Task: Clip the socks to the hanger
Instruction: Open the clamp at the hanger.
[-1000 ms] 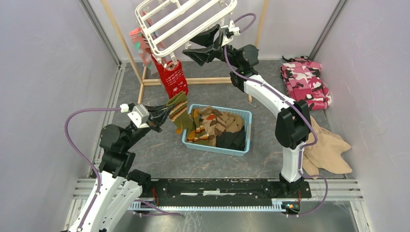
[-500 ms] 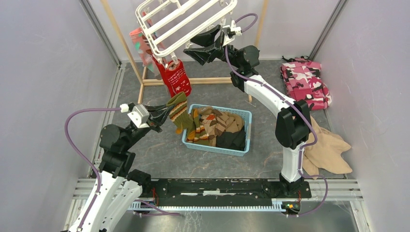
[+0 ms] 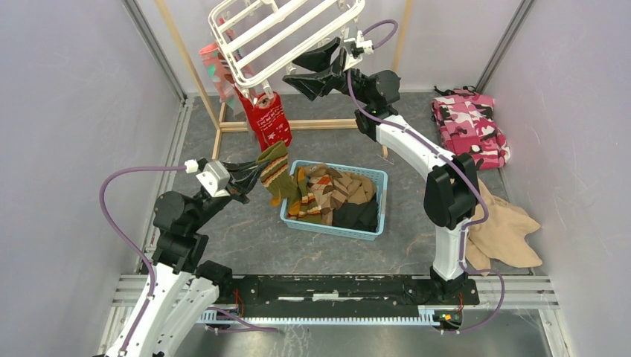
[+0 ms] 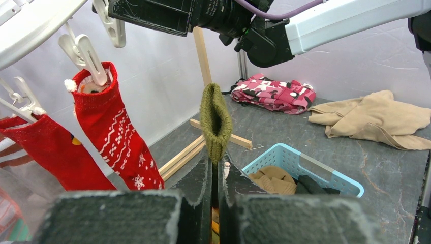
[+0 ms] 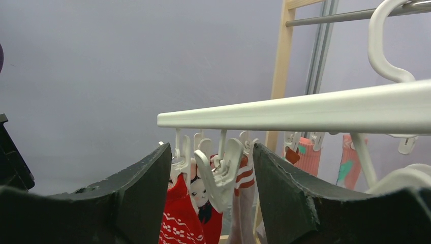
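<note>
Surface (image 3: 245,245) of mottled grey lies under both arms, and the white hanger (image 3: 286,33) hangs tilted above its far side, in front of a light wooden frame (image 3: 312,125). A light blue basket (image 3: 382,201) sits mid-surface holding a heap of brown, tan and black socks (image 3: 331,190). A red sock (image 3: 269,119) hangs clipped at the hanger's near-left corner. Just left of the basket, the left pincer (image 3: 251,177) is clamped on an olive striped sock (image 3: 277,175) held in the air. The right pincer (image 3: 299,69) sits at the hanger's near rim with its fingers wide apart. A dangling white clip (image 5: 219,178) shows between them in the wrist view, and whether either finger touches it cannot be told.
</note>
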